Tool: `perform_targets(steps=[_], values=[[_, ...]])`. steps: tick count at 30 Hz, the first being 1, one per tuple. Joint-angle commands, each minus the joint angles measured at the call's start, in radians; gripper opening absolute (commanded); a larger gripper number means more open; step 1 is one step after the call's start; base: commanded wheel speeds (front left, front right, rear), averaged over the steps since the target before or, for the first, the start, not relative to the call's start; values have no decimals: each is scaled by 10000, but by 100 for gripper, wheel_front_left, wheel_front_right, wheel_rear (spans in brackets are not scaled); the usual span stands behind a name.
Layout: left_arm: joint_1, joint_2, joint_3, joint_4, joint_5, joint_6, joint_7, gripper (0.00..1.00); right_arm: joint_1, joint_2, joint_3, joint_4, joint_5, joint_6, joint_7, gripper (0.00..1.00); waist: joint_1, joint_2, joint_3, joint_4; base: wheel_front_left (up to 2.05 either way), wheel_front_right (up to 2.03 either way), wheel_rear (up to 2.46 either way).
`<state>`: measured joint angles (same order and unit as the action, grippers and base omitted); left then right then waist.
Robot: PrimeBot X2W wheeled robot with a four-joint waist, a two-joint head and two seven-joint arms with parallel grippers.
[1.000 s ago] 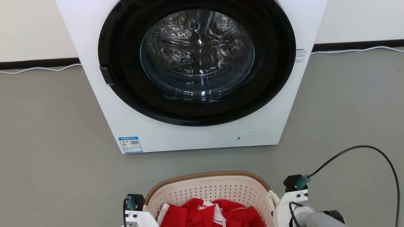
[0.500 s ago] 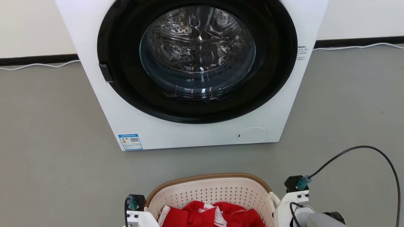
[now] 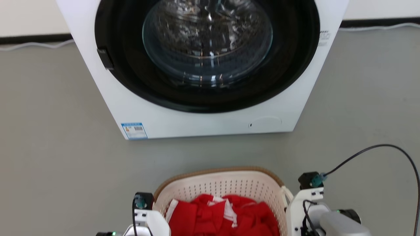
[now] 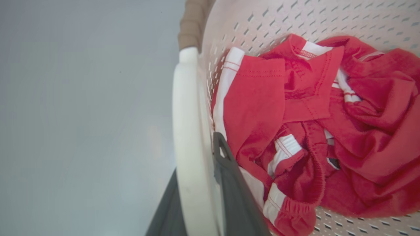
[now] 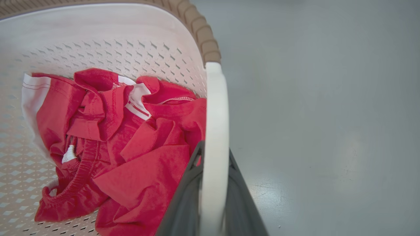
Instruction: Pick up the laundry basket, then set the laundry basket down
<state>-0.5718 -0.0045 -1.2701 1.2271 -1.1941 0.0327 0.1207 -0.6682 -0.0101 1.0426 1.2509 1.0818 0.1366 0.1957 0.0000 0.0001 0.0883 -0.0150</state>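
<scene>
- Basket (image 3: pixel 210 190) is at the near centre, in front of the washer (image 3: pixel 210 126) and apart from it, with grey floor (image 3: pixel 49 131) between.
- Red clothes (image 3: pixel 203 216) lie inside.
- Left gripper (image 4: pixel 197 164) pinches the basket's left handle (image 4: pixel 185 114), jaws narrow, one finger inside the wall.
- Right gripper (image 5: pixel 214 154) pinches the right handle (image 5: pixel 216 105), jaws narrow, a finger on either side.

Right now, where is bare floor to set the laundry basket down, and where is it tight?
Bare grey floor lies between the washing machine and the laundry basket, and widely left of both. Right of the basket a black cable arcs across. Crowded: inside the basket, red clothes; the left gripper and right gripper clamp its handles.
</scene>
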Motion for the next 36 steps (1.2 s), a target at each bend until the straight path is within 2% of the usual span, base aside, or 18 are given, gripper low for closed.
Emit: perform_targets(steps=[1,14,23,36], values=[[-344,547,36,114,182,208,-67,0,-394,-402,-36,170,47,-59,-332,0,0,-1,288,24,0,0,0],[-1383,547,-8,-672,530,1077,-451,0,-1411,-402,-314,356,-45,-59,-1202,0,0,-1,2578,63,0,0,0],[-2553,547,-41,-1200,1095,1830,-1438,0,-2323,-663,-463,383,-287,-59,-2299,0,0,-1,4321,12,0,0,0],[-3199,547,-63,-1675,1288,2634,-2522,0,-2749,-1116,-291,296,-601,-59,-3722,0,0,-1,5725,204,0,0,0]])
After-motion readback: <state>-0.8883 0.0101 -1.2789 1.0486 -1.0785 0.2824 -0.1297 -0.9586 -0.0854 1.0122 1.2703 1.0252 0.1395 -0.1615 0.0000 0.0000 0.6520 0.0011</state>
